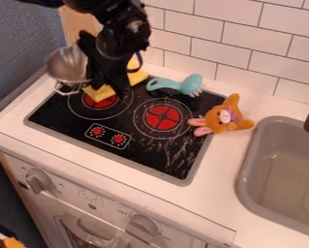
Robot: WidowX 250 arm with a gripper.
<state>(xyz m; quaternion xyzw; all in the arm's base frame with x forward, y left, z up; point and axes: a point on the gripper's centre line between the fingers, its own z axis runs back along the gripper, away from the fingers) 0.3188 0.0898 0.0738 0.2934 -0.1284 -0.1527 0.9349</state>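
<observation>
Where the gripper (110,90) hangs, yellow cloth (100,93) partly hides a round burner (103,103).

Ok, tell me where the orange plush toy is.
In the camera view, the orange plush toy lies right of centre, over the right edge of the black stovetop, just left of the grey sink.

An orange plush toy (215,119) lies between a turquoise pronged utensil (190,85) and the grey sink (245,169). White wall tiles (244,58) stand behind them.
</observation>
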